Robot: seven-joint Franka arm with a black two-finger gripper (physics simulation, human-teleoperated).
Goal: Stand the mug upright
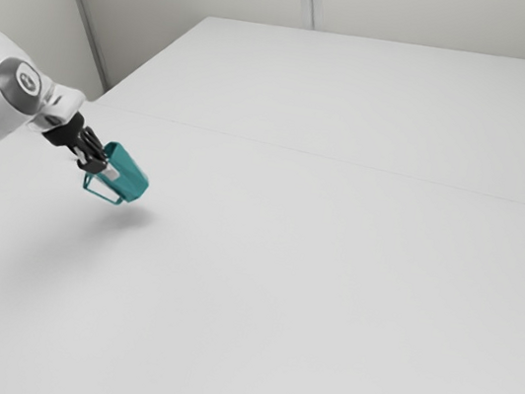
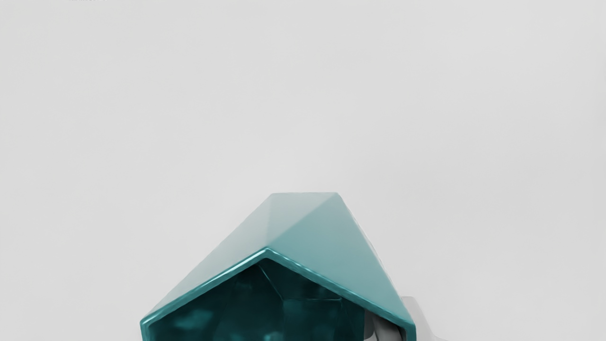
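Observation:
In the exterior view the gripper point(image 1: 105, 169) is shut on the teal faceted mug point(image 1: 128, 177). The mug hangs tilted, its mouth facing back toward the hand and its base angled down toward the exterior view's right; the handle is on its lower side. A shadow lies on the table below it. In the wrist view the mug point(image 2: 331, 237) shows its outer wall and dark inside, and the gripper point(image 2: 402, 327) pinches the wall near the rim, one finger inside the mouth and the other outside. The base's underside is hidden.
A broad white table point(image 1: 328, 287) spreads under the mug and toward the exterior view's right. Behind it is another pale flat surface point(image 1: 378, 100), with light walls beyond. A thin dark line crosses the exterior view's lower left corner.

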